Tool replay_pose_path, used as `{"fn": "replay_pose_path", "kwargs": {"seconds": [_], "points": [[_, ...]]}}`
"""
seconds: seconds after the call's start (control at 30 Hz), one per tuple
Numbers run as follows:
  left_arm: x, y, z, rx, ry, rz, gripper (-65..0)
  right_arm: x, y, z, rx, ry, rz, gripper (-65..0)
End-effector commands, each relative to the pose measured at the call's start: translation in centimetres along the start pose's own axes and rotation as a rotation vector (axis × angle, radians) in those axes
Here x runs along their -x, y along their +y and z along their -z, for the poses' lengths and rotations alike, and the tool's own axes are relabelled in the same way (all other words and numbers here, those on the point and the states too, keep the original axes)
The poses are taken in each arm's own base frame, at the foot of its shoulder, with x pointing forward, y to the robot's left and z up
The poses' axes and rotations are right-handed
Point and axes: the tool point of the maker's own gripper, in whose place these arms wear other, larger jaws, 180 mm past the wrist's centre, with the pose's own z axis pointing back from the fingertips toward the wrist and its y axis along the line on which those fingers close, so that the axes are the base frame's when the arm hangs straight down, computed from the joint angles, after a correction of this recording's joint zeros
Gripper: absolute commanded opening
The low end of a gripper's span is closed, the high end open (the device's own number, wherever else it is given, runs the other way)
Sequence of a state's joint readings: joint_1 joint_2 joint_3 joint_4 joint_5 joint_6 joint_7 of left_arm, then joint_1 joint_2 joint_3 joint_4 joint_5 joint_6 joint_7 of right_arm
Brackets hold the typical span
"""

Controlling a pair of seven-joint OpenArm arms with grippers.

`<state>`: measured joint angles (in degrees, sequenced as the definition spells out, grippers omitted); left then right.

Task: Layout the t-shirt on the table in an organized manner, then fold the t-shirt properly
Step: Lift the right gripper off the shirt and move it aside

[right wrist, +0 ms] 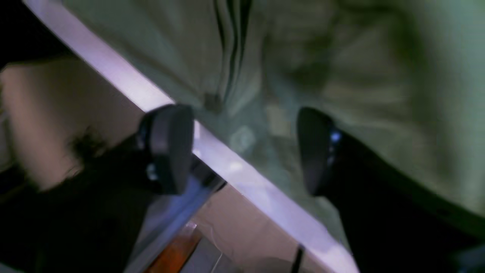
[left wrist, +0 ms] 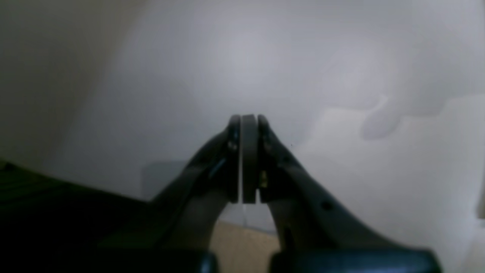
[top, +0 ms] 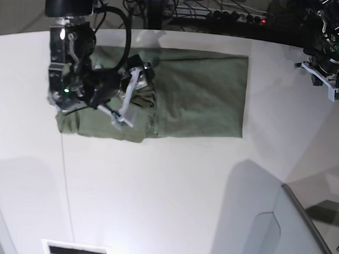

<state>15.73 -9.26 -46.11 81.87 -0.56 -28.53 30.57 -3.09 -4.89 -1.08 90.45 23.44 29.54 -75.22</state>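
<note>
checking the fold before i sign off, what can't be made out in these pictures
- Base view: the right gripper and its arm cover part of the olive-green cotton t-shirt, so the fold there is hidden.
- Right wrist view: blurred; cloth detail unreadable.
- Left wrist view: only the shut left gripper over the blurred smooth white table.

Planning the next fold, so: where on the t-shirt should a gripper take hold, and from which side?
Probably the t-shirt's straight edge nearest the left gripper, pinched from above. It lies flat and unbunched on the table; the end under the open right gripper is rumpled.
</note>
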Motion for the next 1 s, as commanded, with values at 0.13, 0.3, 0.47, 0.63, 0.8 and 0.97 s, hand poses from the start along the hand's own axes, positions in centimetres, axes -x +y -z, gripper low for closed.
{"fn": "replay_pose_path", "kwargs": {"seconds": [0.13,0.3,0.47,0.63,0.8,0.97], "points": [[-1.5,1.2,-0.3,-0.022,-0.046,0.006,-65.0,-1.6,-8.4,-8.0,0.234,-0.191,0.075,-13.8],[-1.6,1.1,-0.3,-0.019,-0.047,0.011,-65.0,2.1,-16.6,-11.3,0.314,-0.218,0.236,-4.5],[-2.0,0.8,-0.1,-0.014,-0.056,0.006,-65.0,5.9,-21.5,-9.1,0.217,-0.130,0.414,-4.5],[-2.0,0.8,-0.1,-0.014,-0.056,0.006,-65.0,7.0,-23.5,-8.1,0.173,-0.149,0.504,-4.5],[-1.9,0.8,-0.1,-0.014,-0.053,0.006,-65.0,6.8,-22.1,-6.1,0.116,-0.138,0.524,-4.5],[-1.9,0.7,-0.1,-0.013,-0.053,0.004,-65.0,7.3,-19.2,-3.8,0.042,-0.077,0.528,-4.5]]}}
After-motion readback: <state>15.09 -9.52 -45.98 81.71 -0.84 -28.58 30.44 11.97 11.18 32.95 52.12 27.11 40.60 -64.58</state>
